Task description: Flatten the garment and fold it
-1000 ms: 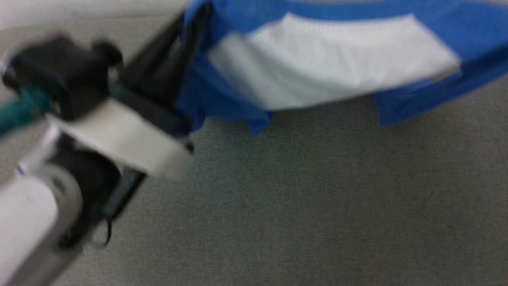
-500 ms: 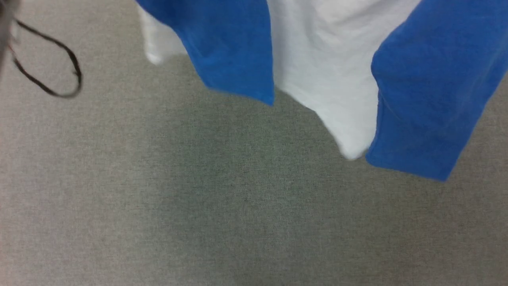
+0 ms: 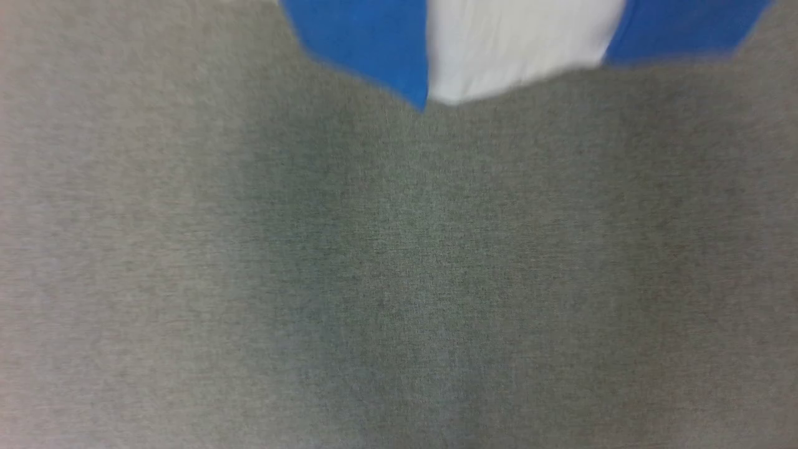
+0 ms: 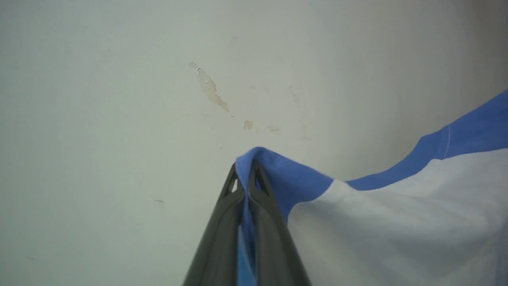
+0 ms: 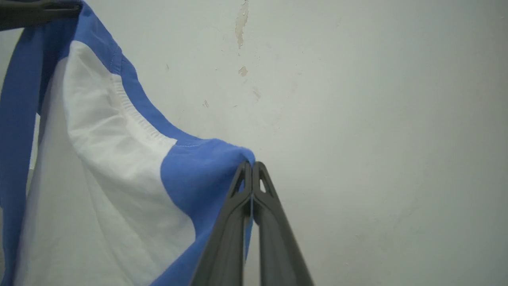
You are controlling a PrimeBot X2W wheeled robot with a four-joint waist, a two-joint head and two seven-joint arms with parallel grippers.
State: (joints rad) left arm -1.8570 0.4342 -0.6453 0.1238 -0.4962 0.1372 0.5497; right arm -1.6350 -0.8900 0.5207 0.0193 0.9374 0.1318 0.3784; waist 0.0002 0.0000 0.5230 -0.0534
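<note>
while it's pinched at both blue shoulder ends, the garment (image 3: 517,43) hangs stretched in the air in front of a pale wall (image 4: 119,99), lower edge over the grey surface (image 3: 399,280), can't tell if it touches. left gripper (image 4: 247,171) is clamped on a thick blue fold. right gripper (image 5: 252,167) is clamped too, but only a thin sliver of cloth sits between its tips — shallow bite, likely to slip if the arms pull apart harder or shake. uneven lowering would probably tuck the sleeves under the white body — wrinkles, not a flat lay.
</note>
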